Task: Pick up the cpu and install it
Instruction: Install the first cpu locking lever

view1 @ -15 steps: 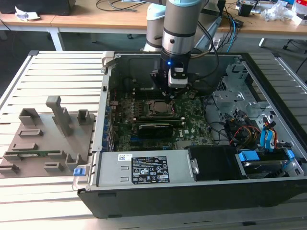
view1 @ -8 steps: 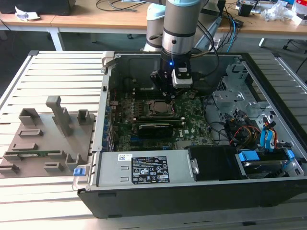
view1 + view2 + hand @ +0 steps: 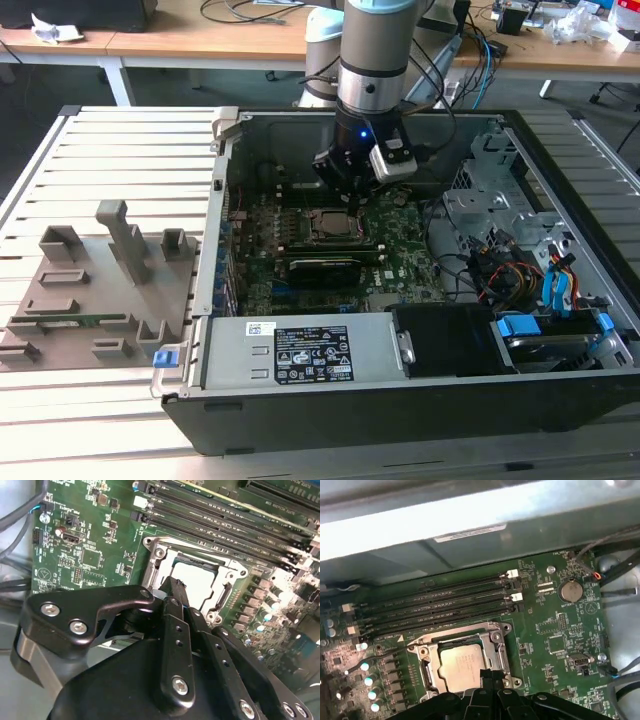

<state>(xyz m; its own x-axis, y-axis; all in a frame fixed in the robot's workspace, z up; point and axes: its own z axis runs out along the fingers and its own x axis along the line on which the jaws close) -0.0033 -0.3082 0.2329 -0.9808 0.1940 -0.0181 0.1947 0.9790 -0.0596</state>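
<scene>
End effector (image 3: 173, 586) clenched, tips empty, hovering at the edge of cpu (image 3: 460, 664) lying flat in socket (image 3: 496, 641); judge any contact should stay light and vertical, keeping it level.

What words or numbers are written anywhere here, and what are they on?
Big label on the power supply box: print too small to read.
White sticker on the case wall: blurred.
Green board: its white print is too tiny to read.
</scene>
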